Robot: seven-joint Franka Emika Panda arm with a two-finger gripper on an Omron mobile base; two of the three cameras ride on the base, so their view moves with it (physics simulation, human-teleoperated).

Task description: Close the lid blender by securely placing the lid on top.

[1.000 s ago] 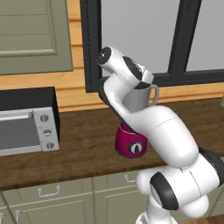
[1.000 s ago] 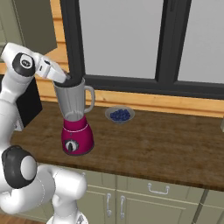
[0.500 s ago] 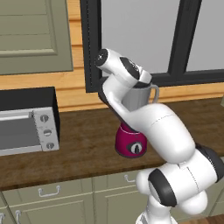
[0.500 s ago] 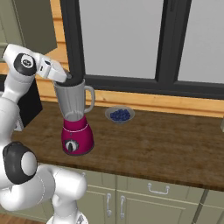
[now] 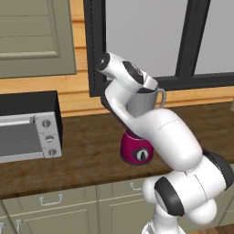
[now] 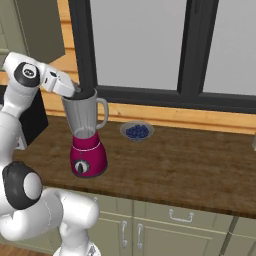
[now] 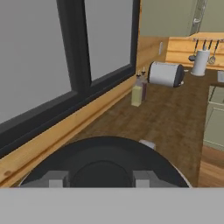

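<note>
Wooden tabletop bearing blender and blueberry bowl; hand view adding bottles beyond pincer clamped on lid.

A dark wooden counter runs along a wall of pale horizontal wood boards. Above it stands a large window with a black frame and grey panes. Olive-green cabinets with metal handles sit under the counter, and an upper cabinet of the same green hangs at the left. A black-and-silver toaster oven stands toward the counter's left end. Near the back edge rests a small bowl of blueberries. Light is even and soft.
</note>
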